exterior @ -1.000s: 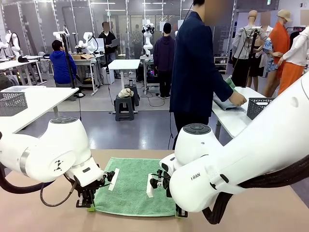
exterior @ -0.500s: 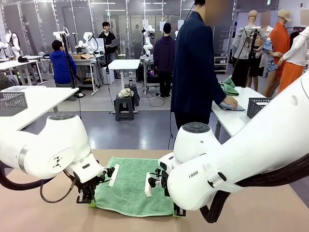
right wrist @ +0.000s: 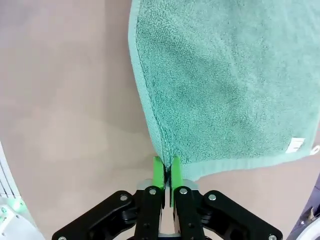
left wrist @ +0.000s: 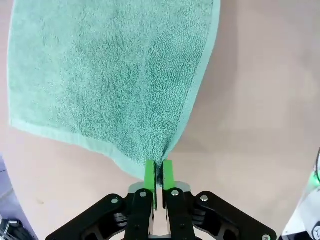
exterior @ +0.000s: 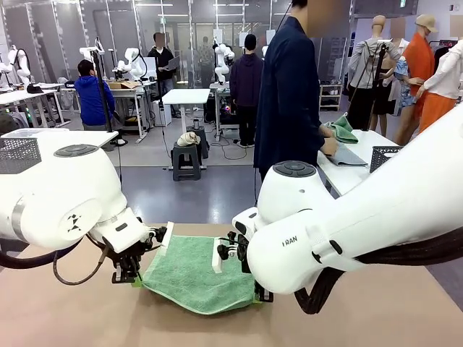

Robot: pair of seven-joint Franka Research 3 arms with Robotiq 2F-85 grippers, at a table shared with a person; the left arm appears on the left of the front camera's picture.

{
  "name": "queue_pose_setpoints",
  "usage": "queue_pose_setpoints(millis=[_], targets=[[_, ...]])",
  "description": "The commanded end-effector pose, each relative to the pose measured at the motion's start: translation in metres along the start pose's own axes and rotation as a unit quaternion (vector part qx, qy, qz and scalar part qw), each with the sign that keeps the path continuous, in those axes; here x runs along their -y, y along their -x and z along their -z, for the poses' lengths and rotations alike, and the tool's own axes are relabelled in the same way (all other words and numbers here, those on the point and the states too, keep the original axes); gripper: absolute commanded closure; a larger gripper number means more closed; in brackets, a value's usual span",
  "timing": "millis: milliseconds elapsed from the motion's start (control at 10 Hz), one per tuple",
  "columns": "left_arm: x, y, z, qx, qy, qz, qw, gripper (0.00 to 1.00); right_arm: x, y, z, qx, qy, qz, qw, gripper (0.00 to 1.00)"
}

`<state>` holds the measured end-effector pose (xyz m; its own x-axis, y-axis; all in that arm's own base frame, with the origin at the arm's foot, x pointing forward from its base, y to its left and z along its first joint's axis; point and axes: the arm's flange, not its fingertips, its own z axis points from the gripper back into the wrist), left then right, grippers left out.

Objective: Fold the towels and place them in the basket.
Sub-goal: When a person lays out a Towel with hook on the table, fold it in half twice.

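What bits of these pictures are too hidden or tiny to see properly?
- Front view: the right arm hides the towel's near right corner.
- Front view: that arm also covers part of the dark basket.
- Right wrist view: the white tag is too small to read.
- Left wrist view: the towel's far end is cut off by the top edge.

Green towel (exterior: 195, 278) on tan table (exterior: 51, 318)

I see the towel (exterior: 195, 278) mid-table (exterior: 376, 318), its near edge up off the surface. My left gripper (exterior: 135, 280) is at its near left corner, my right gripper (exterior: 259, 296) at its near right. Behind, a person (exterior: 289, 101) stands left of a side table (exterior: 347, 179) bearing a basket (exterior: 383, 157)
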<state>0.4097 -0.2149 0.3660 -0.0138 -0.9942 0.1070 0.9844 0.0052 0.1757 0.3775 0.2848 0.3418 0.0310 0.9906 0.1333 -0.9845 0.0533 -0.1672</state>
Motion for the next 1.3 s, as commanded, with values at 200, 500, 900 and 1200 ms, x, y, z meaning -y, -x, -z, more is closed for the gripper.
queue_pose_setpoints(millis=[200, 500, 900, 1200], targets=[[-0.028, 0.002, -0.013, 0.025, 0.006, -0.008, 1.000, 0.93, 0.031, 0.013, -0.021, 0.000, 0.018, -0.009, 1.000, 0.93], [-0.064, -0.004, -0.028, 0.025, -0.006, -0.009, 1.000, 0.93, 0.065, 0.016, -0.036, -0.005, 0.030, -0.009, 0.999, 0.93], [-0.131, -0.013, -0.050, 0.018, -0.017, -0.025, 0.999, 0.93, 0.131, 0.020, -0.047, -0.003, 0.042, -0.004, 0.999, 0.93], [-0.177, -0.017, -0.047, 0.012, -0.016, -0.037, 0.999, 0.93, 0.175, 0.028, -0.042, 0.002, 0.043, -0.001, 0.999, 0.93]])
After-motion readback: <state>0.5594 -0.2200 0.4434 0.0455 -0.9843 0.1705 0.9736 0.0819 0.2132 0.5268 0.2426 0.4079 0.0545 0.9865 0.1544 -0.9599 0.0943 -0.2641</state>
